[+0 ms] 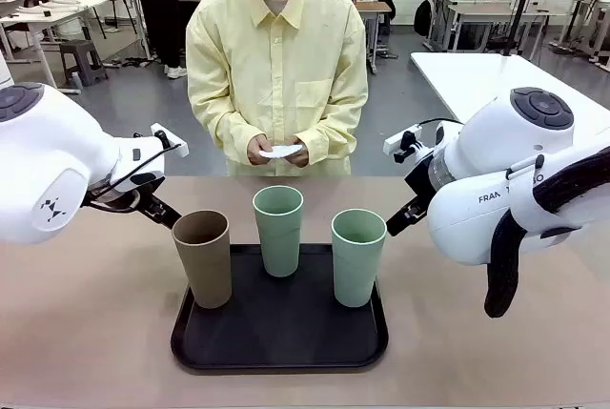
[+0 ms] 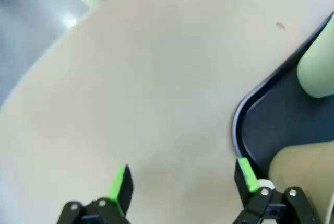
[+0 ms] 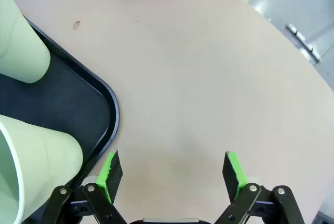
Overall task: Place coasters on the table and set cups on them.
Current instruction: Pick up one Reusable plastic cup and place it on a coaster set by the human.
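Across the whole near ground lies the table (image 1: 86, 342), a broad beige-brown matte top with rounded corners, bare and roomy to either side of the black tray (image 1: 276, 325) at its middle. That tray is a flat rectangle with a low raised rim and rounded corners. On it stand three tall, tapered, handleless matte cups, none touching another: the tan cup (image 1: 203, 261) at the tray's left edge, one sage cup (image 1: 278, 233) at the back and a second sage cup (image 1: 358, 261) to the right. Beside the tray, the left hand (image 2: 183, 178) hangs with its green-padded fingers wide apart and nothing between them, one finger just over the tray's curved rim, open table ahead. This wrist view is blurred, and the cups are cut off at its right edge. On the other side the right hand (image 3: 172, 167) is likewise spread and empty above bare table, the tray corner at its left finger; both sage cups are cropped there. Smallest are the coasters (image 1: 281, 152), thin white paper held in the person's hands (image 1: 259, 150) beyond the far edge; their number and lace cannot be made out.
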You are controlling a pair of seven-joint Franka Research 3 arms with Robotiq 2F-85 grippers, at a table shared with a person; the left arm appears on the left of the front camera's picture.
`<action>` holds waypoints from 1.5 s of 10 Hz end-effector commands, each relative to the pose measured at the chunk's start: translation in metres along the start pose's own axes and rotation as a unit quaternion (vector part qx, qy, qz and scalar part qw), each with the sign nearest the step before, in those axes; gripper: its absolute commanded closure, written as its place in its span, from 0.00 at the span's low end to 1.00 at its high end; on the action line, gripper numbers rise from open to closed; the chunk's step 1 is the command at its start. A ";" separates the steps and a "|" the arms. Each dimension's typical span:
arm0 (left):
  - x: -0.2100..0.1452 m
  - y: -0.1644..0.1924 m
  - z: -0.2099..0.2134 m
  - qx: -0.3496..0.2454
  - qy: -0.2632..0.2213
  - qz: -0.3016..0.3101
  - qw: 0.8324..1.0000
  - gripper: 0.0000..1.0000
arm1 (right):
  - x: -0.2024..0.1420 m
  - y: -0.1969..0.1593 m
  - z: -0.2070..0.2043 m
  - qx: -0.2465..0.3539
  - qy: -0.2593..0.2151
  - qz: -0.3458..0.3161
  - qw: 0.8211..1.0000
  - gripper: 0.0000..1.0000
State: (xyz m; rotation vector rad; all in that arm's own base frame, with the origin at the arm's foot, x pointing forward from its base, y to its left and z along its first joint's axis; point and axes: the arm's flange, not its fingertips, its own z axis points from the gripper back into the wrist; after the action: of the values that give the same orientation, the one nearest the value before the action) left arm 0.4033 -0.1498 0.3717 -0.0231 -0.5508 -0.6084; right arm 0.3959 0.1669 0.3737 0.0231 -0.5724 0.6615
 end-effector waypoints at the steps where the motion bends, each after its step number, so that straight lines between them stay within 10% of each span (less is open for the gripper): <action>1: 0.000 0.000 0.000 0.000 0.000 0.000 1.000 0.00 | 0.000 0.000 0.000 0.000 0.000 0.000 1.000 0.00; 15: 0.000 0.000 0.000 0.000 0.000 0.000 1.000 0.00 | 0.000 0.000 0.000 0.000 0.000 0.000 1.000 0.00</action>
State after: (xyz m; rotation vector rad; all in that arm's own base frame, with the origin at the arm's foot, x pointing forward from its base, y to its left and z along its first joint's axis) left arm 0.4033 -0.1498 0.3717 -0.0231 -0.5508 -0.6085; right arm 0.3959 0.1669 0.3737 0.0229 -0.5724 0.6616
